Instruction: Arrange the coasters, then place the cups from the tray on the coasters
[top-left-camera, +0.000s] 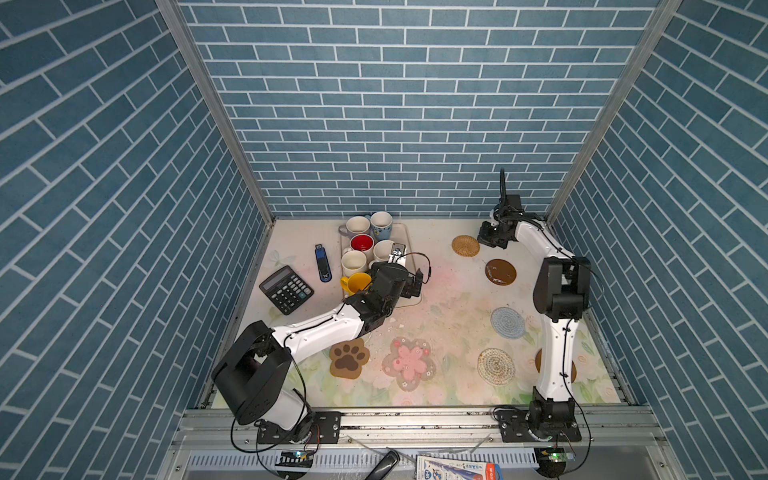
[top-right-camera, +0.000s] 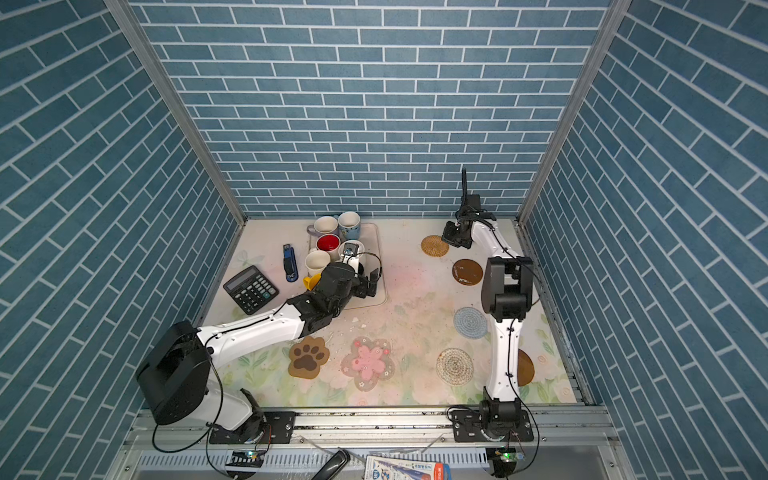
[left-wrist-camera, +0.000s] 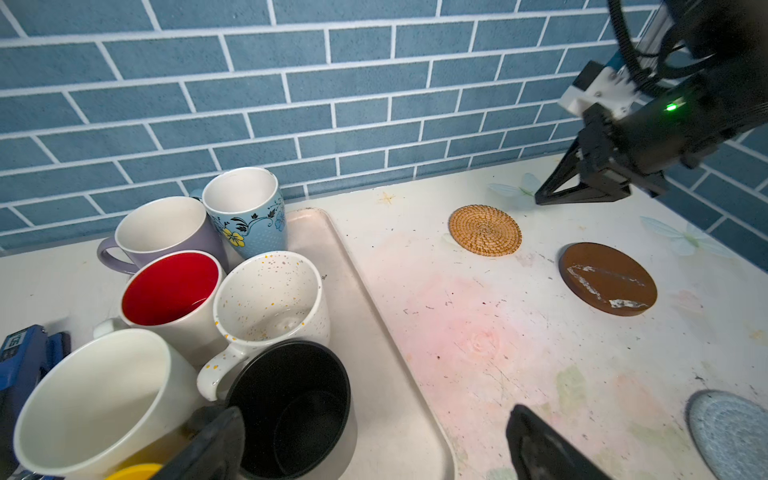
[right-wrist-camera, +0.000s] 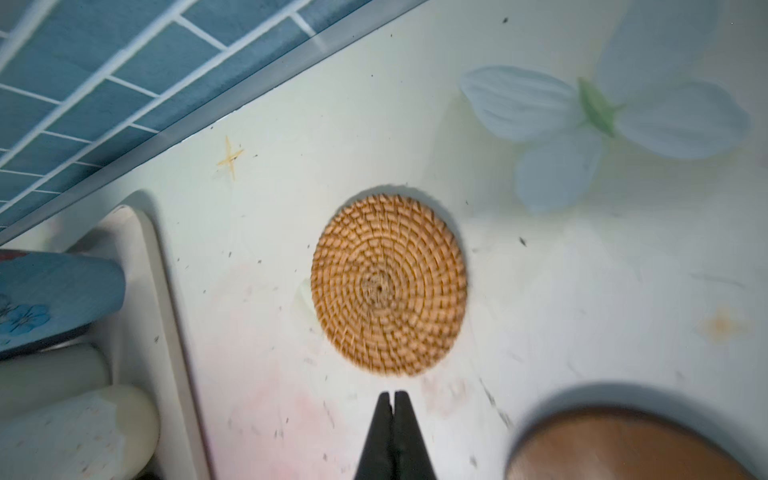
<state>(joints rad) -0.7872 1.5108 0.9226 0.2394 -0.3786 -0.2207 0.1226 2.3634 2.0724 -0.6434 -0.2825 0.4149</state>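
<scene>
Tan coaster (right-wrist-camera: 388, 286) near right fingers (right-wrist-camera: 379, 440)

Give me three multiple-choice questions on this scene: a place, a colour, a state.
1. The woven tan round coaster lies: A at the front edge; B by the blue brick back wall, beside the right gripper; C at the far left.
2. The paw-shaped coaster is: A brown; B pink; C blue.
3. The right gripper is: A wide open; B half open; C shut, empty.
B, it sits far back next to that gripper; A, brown in both top views; C, its jaws meet on nothing.
</scene>
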